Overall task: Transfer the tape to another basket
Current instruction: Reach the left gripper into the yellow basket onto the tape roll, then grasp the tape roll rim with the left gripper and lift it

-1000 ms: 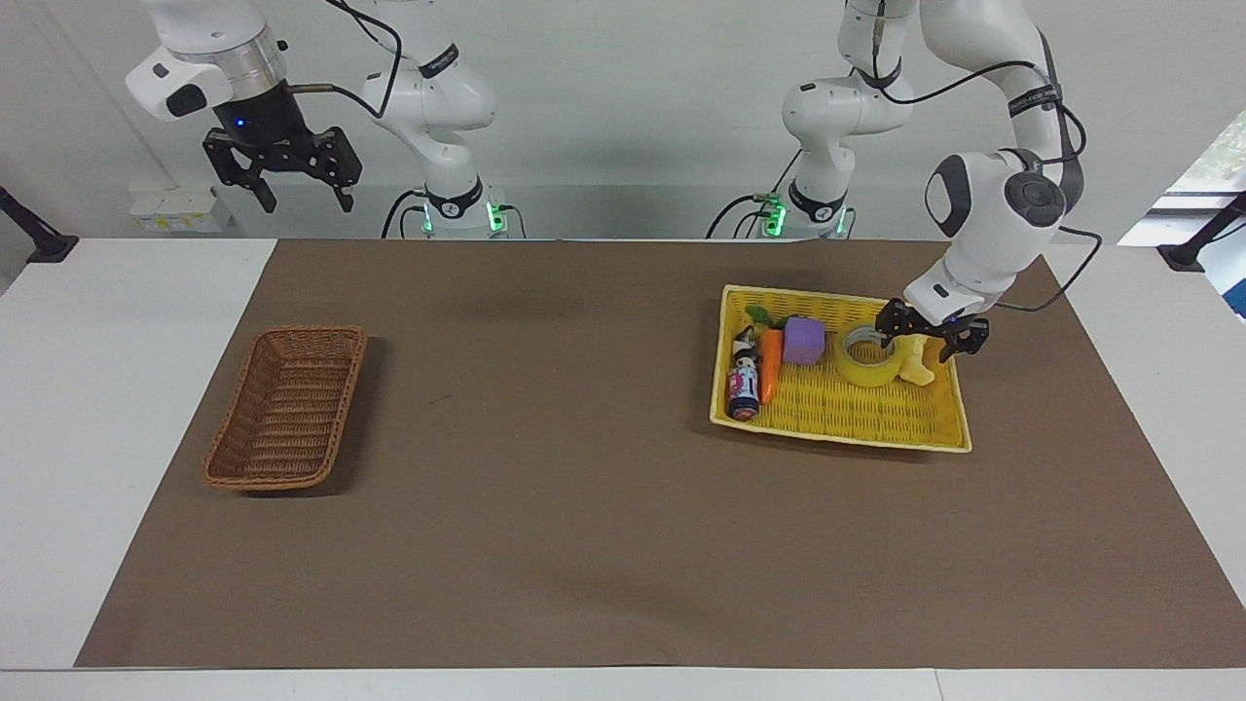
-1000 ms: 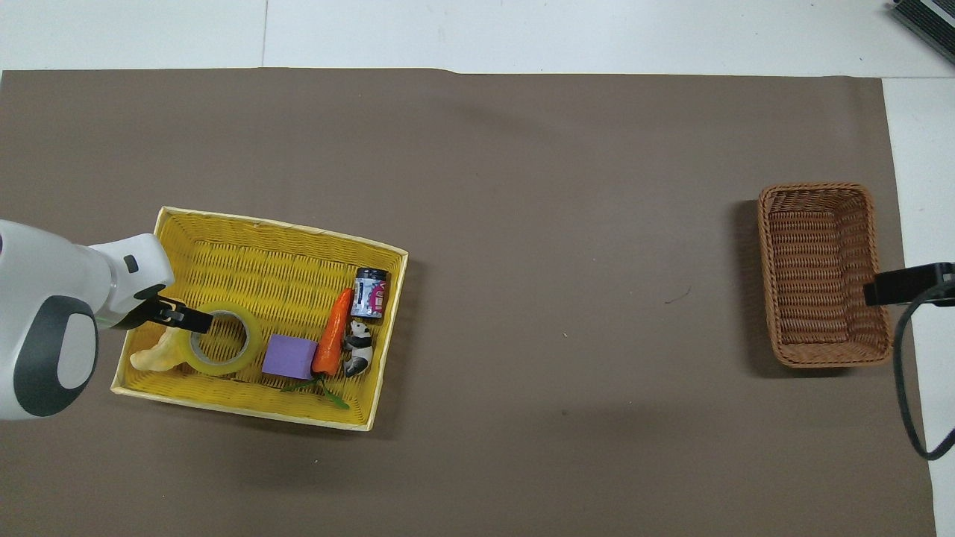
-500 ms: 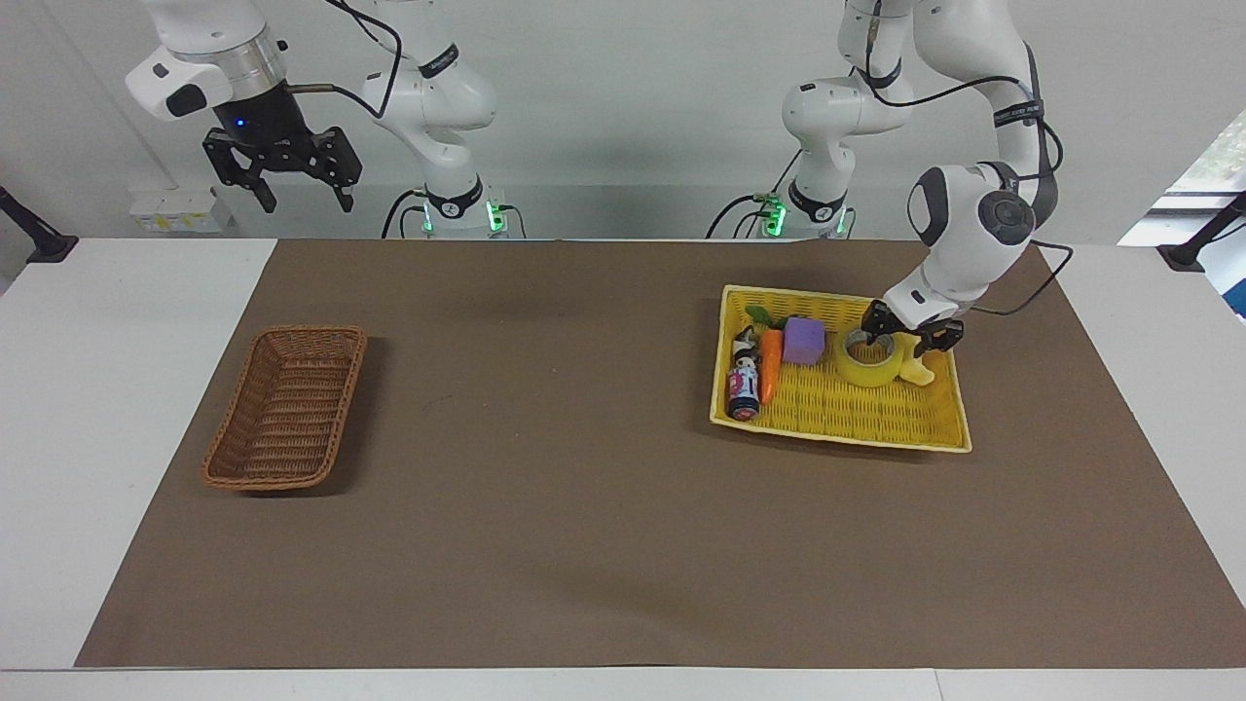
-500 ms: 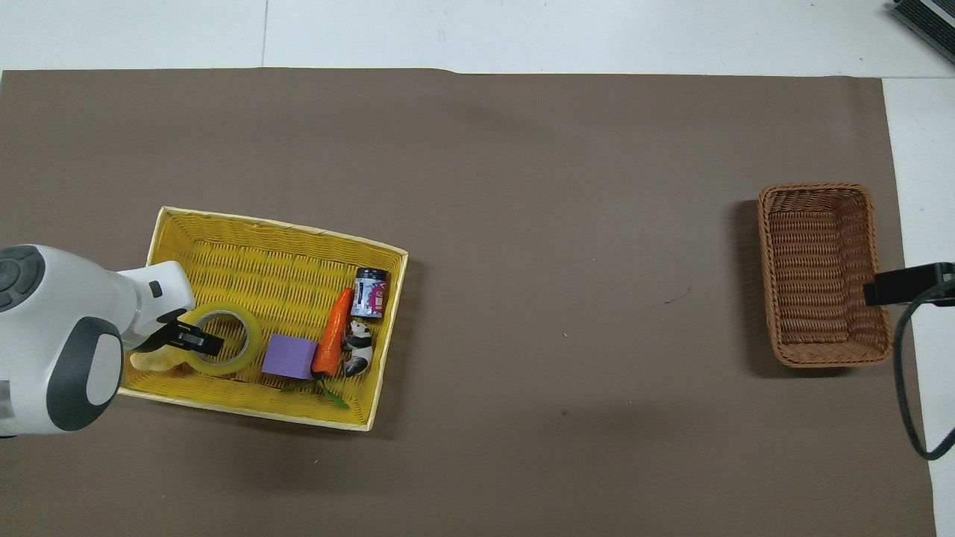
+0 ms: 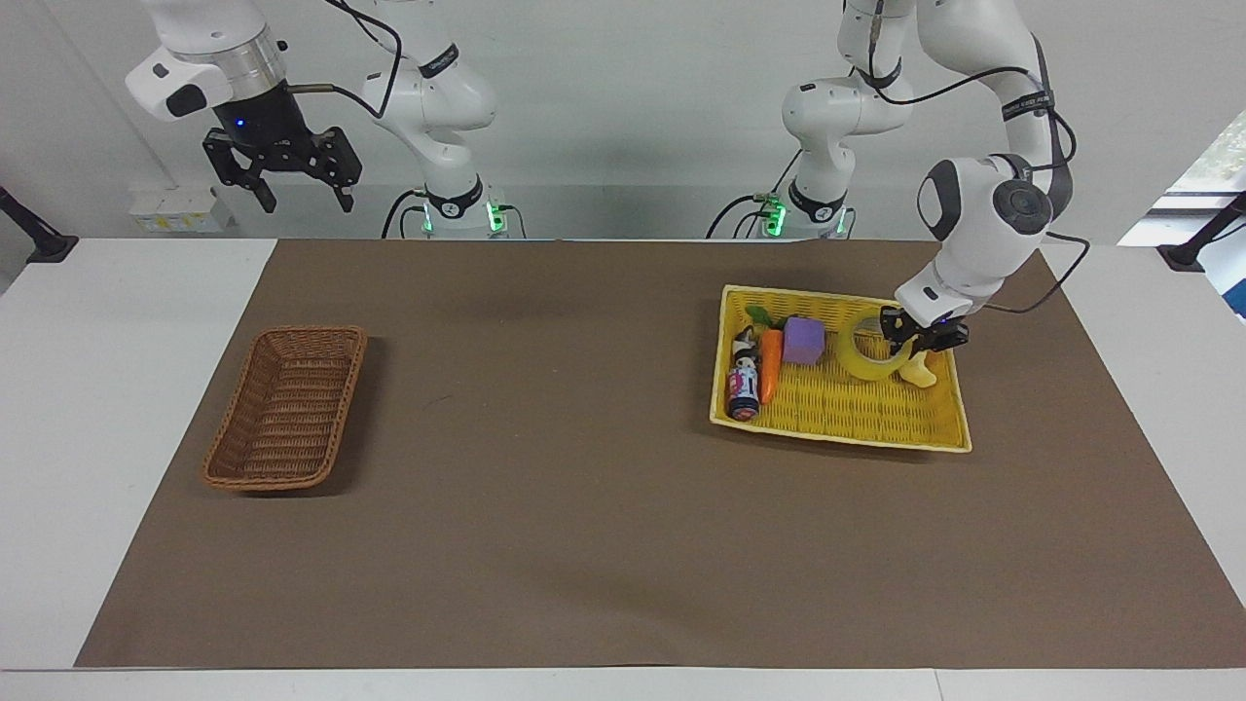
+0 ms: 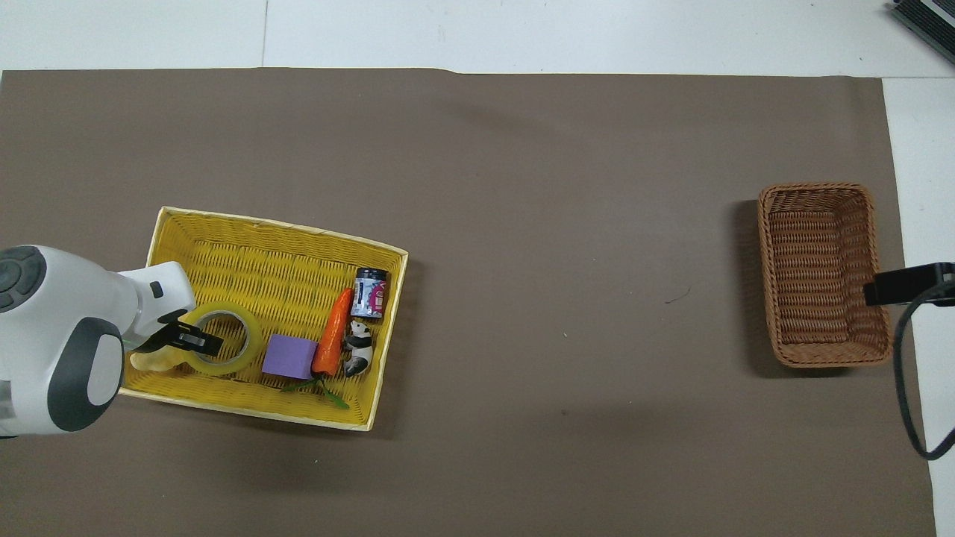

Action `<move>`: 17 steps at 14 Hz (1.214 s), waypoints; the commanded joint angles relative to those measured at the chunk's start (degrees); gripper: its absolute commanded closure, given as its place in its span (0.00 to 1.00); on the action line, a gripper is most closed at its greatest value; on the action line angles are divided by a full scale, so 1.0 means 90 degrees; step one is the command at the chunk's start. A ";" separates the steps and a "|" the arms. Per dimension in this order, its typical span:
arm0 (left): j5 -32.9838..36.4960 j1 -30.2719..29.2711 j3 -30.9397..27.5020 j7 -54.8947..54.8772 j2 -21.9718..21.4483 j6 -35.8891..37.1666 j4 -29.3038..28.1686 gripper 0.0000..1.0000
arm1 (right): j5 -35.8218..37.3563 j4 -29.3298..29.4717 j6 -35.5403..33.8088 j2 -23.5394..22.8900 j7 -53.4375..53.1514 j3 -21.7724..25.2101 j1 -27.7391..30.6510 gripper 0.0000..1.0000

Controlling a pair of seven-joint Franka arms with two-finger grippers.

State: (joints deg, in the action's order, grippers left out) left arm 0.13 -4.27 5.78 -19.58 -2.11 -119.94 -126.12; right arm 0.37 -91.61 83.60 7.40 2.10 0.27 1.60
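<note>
tape [image 5: 869,356] | clamped at rim by left end effector [image 5: 915,336] | in yellow tray [image 5: 847,414]

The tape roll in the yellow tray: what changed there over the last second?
The left gripper swung in over the tape and shut on its wall at the side toward the pale yellow toy; the roll now tilts up there. The right gripper waits open, raised; the brown basket hasn't moved.

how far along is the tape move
Early stage. Done: the left claw has shut on the wall of the tape roll, which looks tilted up in the yellow basket. In hand: lifting it out. Left: carrying it to the brown wicker basket, where nothing lies yet. The right claw waits, open.
</note>
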 commanded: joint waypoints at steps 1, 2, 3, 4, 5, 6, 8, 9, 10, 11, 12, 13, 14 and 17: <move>0.0073 -0.0063 0.0012 0.0144 0.0059 0.0562 0.0740 1.00 | -0.0031 -0.0027 -0.0061 0.0067 0.0128 -0.0010 0.0028 0.00; 0.0073 -0.0044 0.0012 0.0416 0.0040 0.0573 0.0838 1.00 | -0.0031 -0.0027 -0.0061 0.0067 0.0128 -0.0010 0.0028 0.00; 0.0073 0.0014 0.0022 0.0776 0.0049 0.0573 0.0975 1.00 | -0.0031 -0.0027 -0.0051 0.0067 0.0128 -0.0010 0.0028 0.00; 0.0073 0.0073 0.0041 0.1205 0.0088 0.0582 0.1073 1.00 | -0.0031 -0.0027 -0.0061 0.0067 0.0128 -0.0010 0.0028 0.00; 0.0073 0.0209 0.0090 0.1635 0.0098 0.0583 0.1083 1.00 | -0.0031 -0.0027 -0.0051 0.0067 0.0128 -0.0010 0.0028 0.00; 0.0073 0.0452 0.0090 0.2074 0.0098 0.0573 0.1112 1.00 | -0.0031 -0.0027 -0.0061 0.0067 0.0128 -0.0010 0.0028 0.00; 0.0064 0.0969 0.0090 0.3021 0.0098 0.0611 0.1200 1.00 | -0.0031 -0.0027 -0.0061 0.0067 0.0128 -0.0010 0.0028 0.00; 0.0064 0.1330 0.0090 0.3412 0.0088 0.0747 0.1297 1.00 | -0.0031 -0.0027 -0.0051 0.0067 0.0128 -0.0010 0.0028 0.00; 0.0015 0.1594 0.0090 0.3842 0.0107 0.0903 0.1482 1.00 | -0.0031 -0.0027 -0.0051 0.0067 0.0128 -0.0010 0.0028 0.00; -0.0266 0.1771 0.0090 0.4252 0.0137 0.0972 0.1619 1.00 | -0.0031 -0.0027 -0.0061 0.0067 0.0128 -0.0010 0.0028 0.00; -0.0771 0.1889 0.0090 0.4624 0.0147 0.0954 0.1727 1.00 | -0.0031 -0.0027 -0.0061 0.0067 0.0128 -0.0010 0.0028 0.00; -0.1289 0.1929 0.0090 0.4859 0.0156 0.0954 0.1844 1.00 | -0.0031 -0.0027 -0.0061 0.0067 0.0128 -0.0010 0.0028 0.00; -0.1738 0.1948 0.0090 0.4881 0.0215 0.0896 0.1893 1.00 | -0.0031 -0.0027 -0.0061 0.0067 0.0128 -0.0010 0.0028 0.00; -0.3077 0.2075 0.0188 0.4726 0.0235 0.0536 0.1953 1.00 | -0.0031 -0.0027 -0.0051 0.0067 0.0128 -0.0010 0.0028 0.00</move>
State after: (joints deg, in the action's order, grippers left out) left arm -21.76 13.16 7.71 23.11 -1.02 -113.87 -110.55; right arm 0.37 -91.61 83.60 7.40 2.10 0.27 1.60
